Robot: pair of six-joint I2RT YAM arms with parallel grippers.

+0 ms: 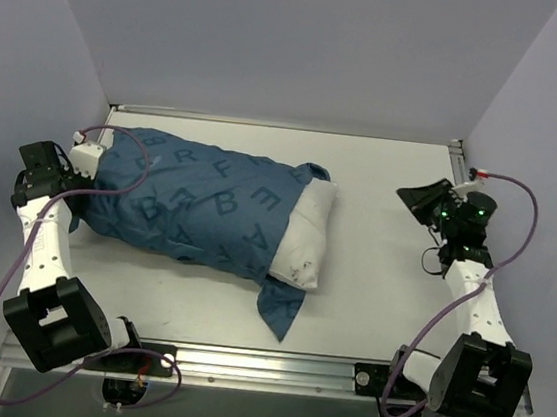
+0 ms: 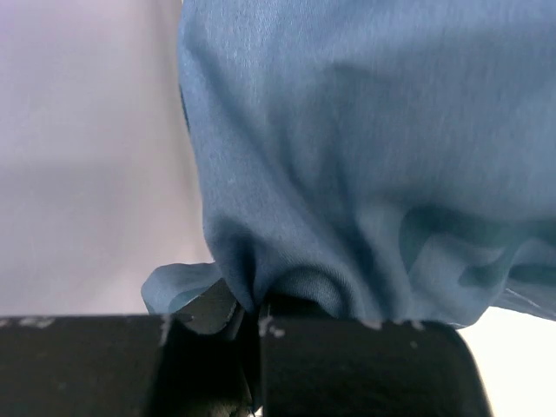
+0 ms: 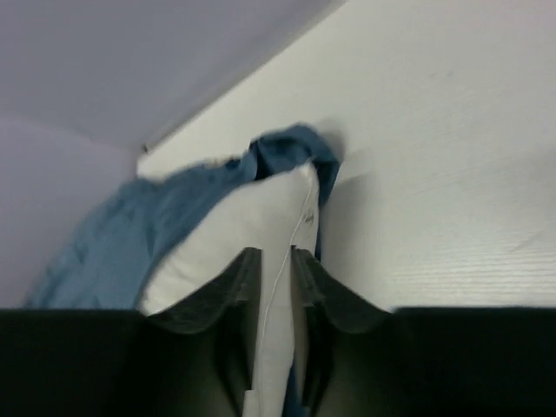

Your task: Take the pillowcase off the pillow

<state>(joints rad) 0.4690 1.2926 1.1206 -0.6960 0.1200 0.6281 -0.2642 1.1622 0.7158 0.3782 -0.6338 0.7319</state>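
Cloth from the pillowcase (image 1: 188, 203) lies loose on the table (image 1: 378, 310), on the near side of the pillow (image 1: 307, 237). The pillow lies long-ways, left to right. Its white end pokes out of the pillowcase on the right. The left tool (image 2: 252, 308) is at the pillow's left end, pinched tight on the pillowcase. The right tool (image 1: 416, 197) is well off to the pillow's right, closed on nothing, pointing at the white end. It is the nearer one to that bare end, so I think it must hold there while the left tool pulls away.
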